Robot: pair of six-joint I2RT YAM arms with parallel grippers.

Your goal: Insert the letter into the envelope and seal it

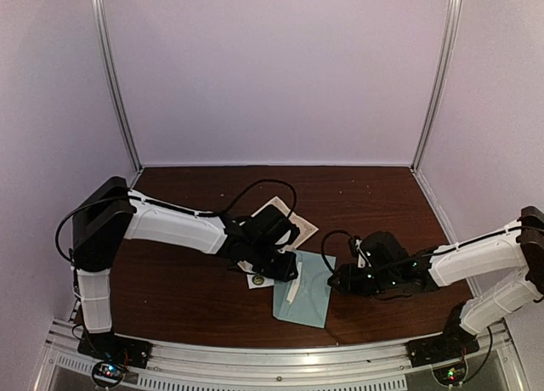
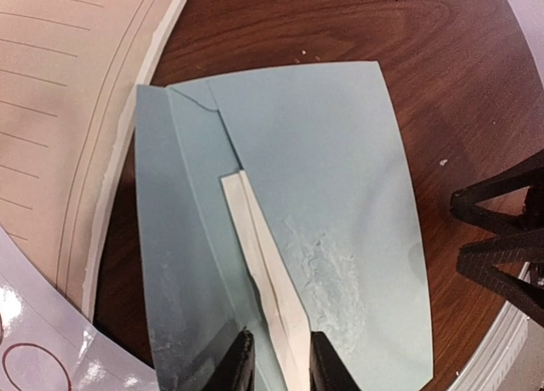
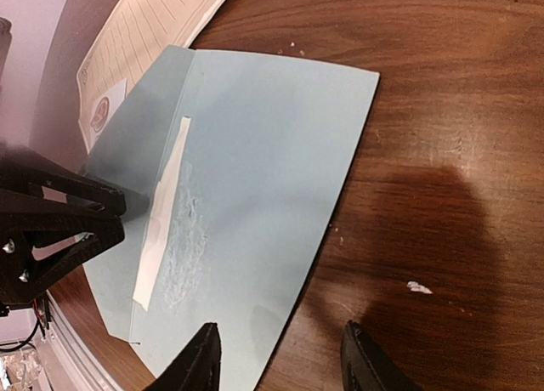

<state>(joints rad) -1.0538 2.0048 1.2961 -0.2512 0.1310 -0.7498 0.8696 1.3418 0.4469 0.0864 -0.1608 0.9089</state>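
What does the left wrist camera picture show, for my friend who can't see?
A pale blue envelope lies flat on a dark wooden table, with a white strip along its folded flap. The strip's near end sits between the left arm's two black jaws at the bottom. Lined paper lies at the left.

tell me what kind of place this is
Probably a lab robot test booth: plain white walls on metal posts enclose a wooden table, with two arms bolted to a rail at its near edge.
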